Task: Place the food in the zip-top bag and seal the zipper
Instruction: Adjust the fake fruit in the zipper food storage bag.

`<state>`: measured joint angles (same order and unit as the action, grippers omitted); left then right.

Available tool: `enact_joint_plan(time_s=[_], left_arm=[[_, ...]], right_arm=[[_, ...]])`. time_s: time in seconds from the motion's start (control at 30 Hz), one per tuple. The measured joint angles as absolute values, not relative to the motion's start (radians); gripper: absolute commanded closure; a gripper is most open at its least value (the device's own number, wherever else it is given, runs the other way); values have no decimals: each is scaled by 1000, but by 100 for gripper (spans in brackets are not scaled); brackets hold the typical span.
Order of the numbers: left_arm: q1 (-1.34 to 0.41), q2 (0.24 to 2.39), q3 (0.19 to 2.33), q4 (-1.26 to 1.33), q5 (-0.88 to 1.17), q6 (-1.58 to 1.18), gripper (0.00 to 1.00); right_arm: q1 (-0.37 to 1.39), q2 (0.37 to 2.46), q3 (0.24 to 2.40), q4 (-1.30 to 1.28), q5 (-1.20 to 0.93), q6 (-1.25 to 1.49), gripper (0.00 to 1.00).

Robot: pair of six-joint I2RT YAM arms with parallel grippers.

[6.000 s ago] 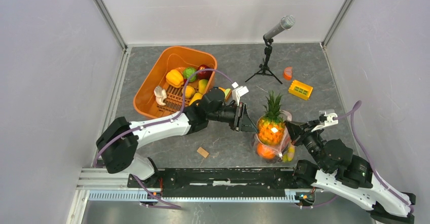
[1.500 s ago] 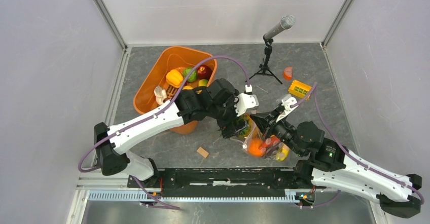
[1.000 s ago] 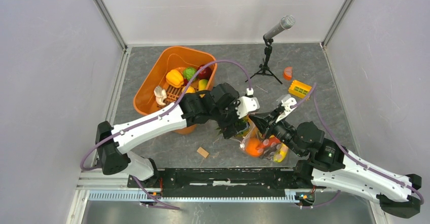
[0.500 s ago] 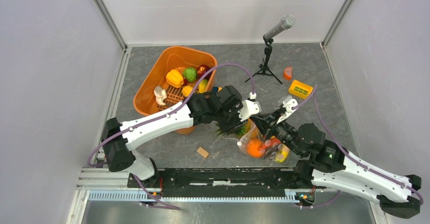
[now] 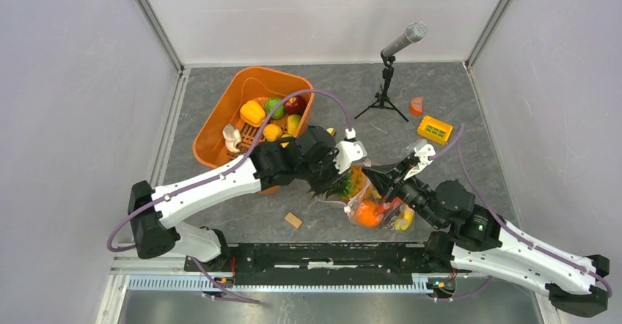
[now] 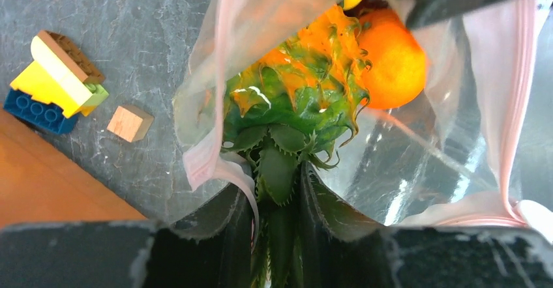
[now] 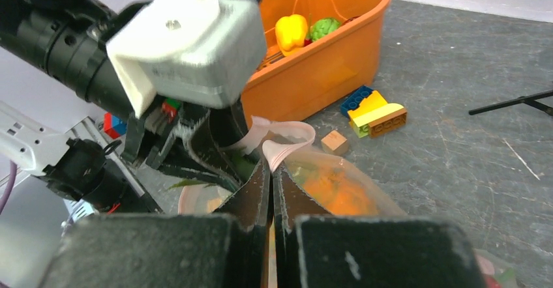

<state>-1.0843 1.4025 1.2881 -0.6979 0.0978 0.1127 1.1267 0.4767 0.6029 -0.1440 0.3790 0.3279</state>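
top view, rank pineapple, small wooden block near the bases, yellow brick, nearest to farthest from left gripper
1. pineapple, right at the left gripper
2. small wooden block, near side, toward the bases
3. yellow brick, far right side

pale lilac walls on three sides; dark grey marbled tabletop; even light.

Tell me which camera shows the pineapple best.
The left wrist view: the pineapple is in the middle of the frame, its body inside the clear bag and its leafy crown toward the camera. The top view shows only a small green-orange patch; the right wrist view gives an orange blur through the plastic.
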Motion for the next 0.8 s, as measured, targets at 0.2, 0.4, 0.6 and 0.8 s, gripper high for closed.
enact_joint_plan(time_s=[0.2,0.4,0.6,0.8], left_arm=[[-1081,1348,1281,-669,31,-16,98],[-1071,1337,1281,-670,-64,-152,98],[-1061,1320,1318,-738,-101,-187,98],[-1061,1342,1466,-902,-114,-201,98]], right_arm=[[1127,490,580,-108,305,326,100],[1126,529,566,-82,263,324,100],[1126,546,566,-75,310,330,100],[1126,565,566,-50,315,329,100]])
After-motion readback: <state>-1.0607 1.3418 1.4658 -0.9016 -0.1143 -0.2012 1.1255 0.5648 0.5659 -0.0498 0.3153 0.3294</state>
